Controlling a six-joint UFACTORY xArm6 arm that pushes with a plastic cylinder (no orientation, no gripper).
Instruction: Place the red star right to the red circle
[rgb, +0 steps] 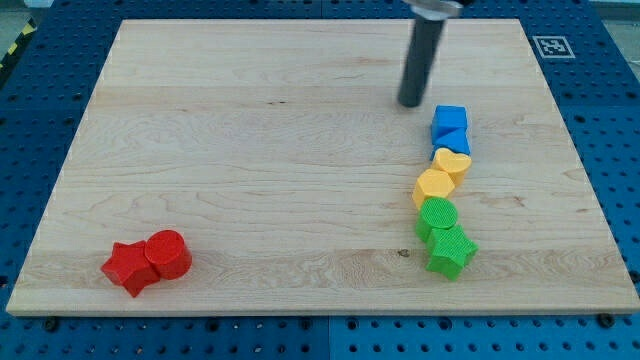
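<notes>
Red star (127, 268) sits low at the view's left, touching the red circle (169, 254) on its left side, close to the surface's (260, 150) bottom edge; bare wood stretches rightward; my tip (411, 103), a plain rod holding nothing, hovers beside the blue blocks (450, 129).

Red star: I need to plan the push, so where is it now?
The red star lies near the board's bottom-left corner in the camera view, touching the red circle on that circle's left, far from my tip.

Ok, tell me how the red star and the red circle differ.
The red star has jagged points; the red circle is a smooth round cylinder. The star lies nearer the view's left and bottom, the circle to its right, the two touching. Both are red and far from my tip.
</notes>
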